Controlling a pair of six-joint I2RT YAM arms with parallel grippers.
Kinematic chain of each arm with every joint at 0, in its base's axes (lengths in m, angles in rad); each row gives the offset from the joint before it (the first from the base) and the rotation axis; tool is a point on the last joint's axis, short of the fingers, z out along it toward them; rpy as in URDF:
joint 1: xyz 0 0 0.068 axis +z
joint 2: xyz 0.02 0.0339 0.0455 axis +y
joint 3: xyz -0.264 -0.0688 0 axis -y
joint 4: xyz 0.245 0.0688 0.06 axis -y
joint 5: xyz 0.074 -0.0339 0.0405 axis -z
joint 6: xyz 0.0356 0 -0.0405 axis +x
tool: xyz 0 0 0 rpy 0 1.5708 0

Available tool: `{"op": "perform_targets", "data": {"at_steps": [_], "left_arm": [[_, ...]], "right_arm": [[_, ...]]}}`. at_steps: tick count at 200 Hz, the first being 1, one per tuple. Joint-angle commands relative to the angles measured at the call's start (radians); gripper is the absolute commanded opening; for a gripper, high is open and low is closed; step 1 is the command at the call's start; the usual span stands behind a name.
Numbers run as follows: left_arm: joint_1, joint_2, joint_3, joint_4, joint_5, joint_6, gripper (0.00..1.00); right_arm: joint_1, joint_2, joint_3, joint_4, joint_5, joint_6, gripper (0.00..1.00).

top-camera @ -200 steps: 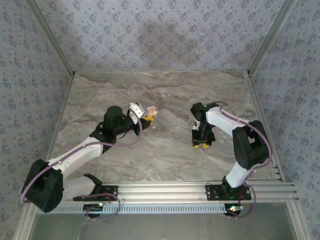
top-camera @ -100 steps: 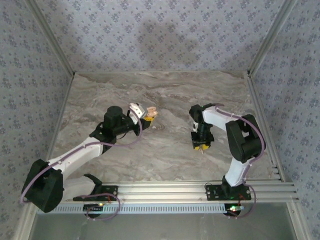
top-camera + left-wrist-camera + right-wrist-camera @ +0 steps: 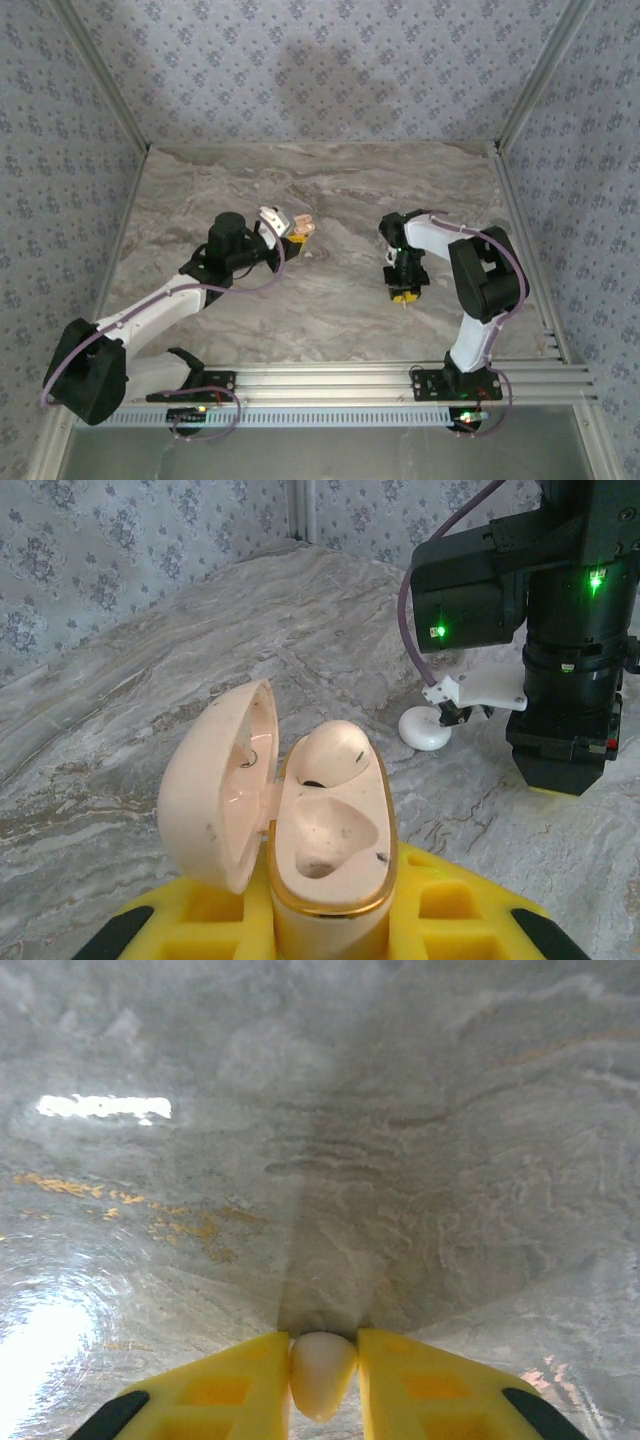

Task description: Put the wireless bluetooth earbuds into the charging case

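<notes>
- Holding entry, left side: left tool (image 3: pixel 326 922) clamped on the lower body of the case (image 3: pixel 330 850), a yellow finger (image 3: pixel 195 925) on each side; case held clear of the tabletop (image 3: pixel 330 180), left of centre in the top view.
- Case: peach, gold-rimmed, open; lid (image 3: pixel 215 790) swung out to the left on its hinge, hollow side facing the wells.
- Case contents: one earbud (image 3: pixel 335 752) seated in the far well; near well (image 3: pixel 320 832) bare, with dark specks on its surface.
- Right side: right tool (image 3: pixel 322 1362) pointing down at the tabletop, right of centre in the top view; its two yellow fingers closed together on a second earbud (image 3: pixel 322 1375), touching it on both sides.
- Second earbud: pale, rounded, tip protruding between the fingers; whether it touches the tabletop cannot be told.
- Sundry: white disc (image 3: pixel 425 728) lying on the tabletop just beside the right arm (image 3: pixel 560 630) in the left wrist view; green lights lit on that arm.
- Spacing: case and second earbud well apart across the tabletop.
</notes>
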State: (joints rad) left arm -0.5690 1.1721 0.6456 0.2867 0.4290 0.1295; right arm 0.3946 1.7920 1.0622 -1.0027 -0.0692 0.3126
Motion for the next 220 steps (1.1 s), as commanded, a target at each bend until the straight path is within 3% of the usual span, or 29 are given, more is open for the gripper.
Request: {"op": "perform_targets", "data": {"at_steps": [1,58,120,172,220], "left_arm": [[0.006,-0.022,0.000,0.002,0.001,-0.008,0.19],[-0.017,-0.001,-0.004,0.060,0.020,-0.022,0.19],[-0.075,0.107,0.034,0.244,0.056,-0.056,0.19],[-0.103,0.184,0.104,0.317,0.088,-0.070,0.19],[-0.114,0.223,0.127,0.383,0.127,-0.086,0.19]], "right_arm": [[-0.015,-0.036,-0.026,0.038,0.037,-0.004,0.22],[-0.019,-0.294,-0.077,0.251,-0.067,-0.017,0.20],[-0.013,-0.661,-0.072,0.654,-0.263,-0.077,0.21],[0.020,-0.679,0.015,0.833,-0.496,-0.105,0.21],[0.113,-0.632,0.045,0.865,-0.532,-0.160,0.21]]}}
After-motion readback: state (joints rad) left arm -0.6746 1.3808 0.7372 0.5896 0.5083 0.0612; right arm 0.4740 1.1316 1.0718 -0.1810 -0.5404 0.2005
